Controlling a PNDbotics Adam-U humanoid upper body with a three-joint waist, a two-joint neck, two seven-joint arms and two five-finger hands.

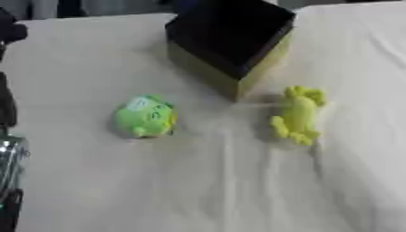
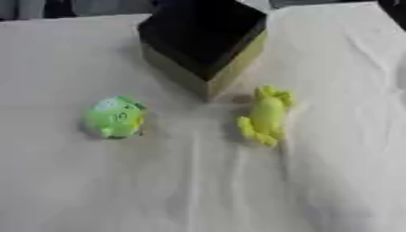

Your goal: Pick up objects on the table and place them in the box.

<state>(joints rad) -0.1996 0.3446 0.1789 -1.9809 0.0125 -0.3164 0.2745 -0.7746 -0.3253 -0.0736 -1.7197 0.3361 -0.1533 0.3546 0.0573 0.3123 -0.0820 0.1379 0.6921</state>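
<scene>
A pale cloth-covered table [image 1: 198,190] filled the frame. The dark open box [image 1: 230,41] sat upper centre, the yellow frog-like toy [image 1: 297,115] right of centre, the round green toy [image 1: 144,117] left of centre. A dark arm part [image 1: 9,172] showed at the left edge; neither hand's state could be told. The round toy might roll if nudged. No legible writing.

No readable text, label or number — only blurred surfaces.
</scene>
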